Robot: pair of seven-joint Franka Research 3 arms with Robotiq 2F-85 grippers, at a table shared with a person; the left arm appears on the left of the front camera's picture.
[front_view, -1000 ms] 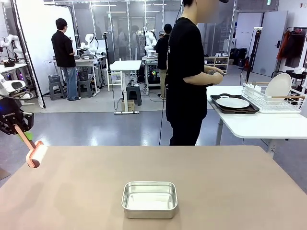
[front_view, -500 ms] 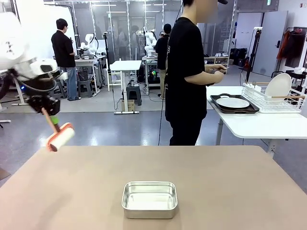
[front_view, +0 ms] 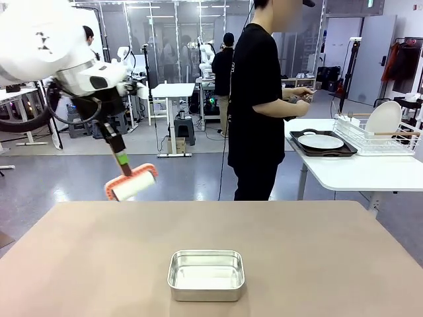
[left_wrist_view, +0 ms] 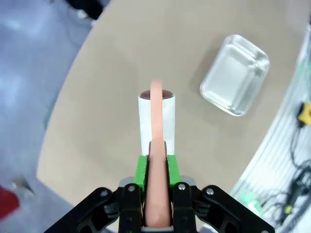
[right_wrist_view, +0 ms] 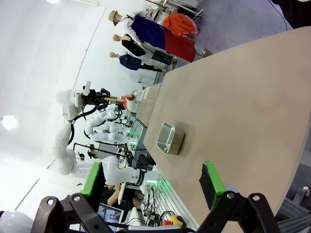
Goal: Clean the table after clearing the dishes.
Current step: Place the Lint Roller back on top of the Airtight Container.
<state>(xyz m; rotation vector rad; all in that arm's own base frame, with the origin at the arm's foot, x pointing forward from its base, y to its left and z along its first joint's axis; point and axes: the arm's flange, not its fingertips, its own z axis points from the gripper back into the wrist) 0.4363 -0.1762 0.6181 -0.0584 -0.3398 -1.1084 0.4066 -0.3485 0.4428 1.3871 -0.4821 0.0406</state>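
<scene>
My left gripper is shut on the orange handle of a cleaning roller and holds it in the air above the far left part of the beige table. In the left wrist view the green pads clamp the handle, and the white roll hangs over the table. My right gripper stands open with nothing between its fingers, off the table's edge. Of the dishes, a white plate on a dark tray lies on the white side table at the right.
A small steel pan sits near the table's front middle, also the pan and the pan. A person in black stands at the far side, facing the side table. A dish rack there holds another plate.
My left arm has swung in from the left edge, rising and moving right with the roller, which now hangs over the table's far left part. The pan has not moved.
</scene>
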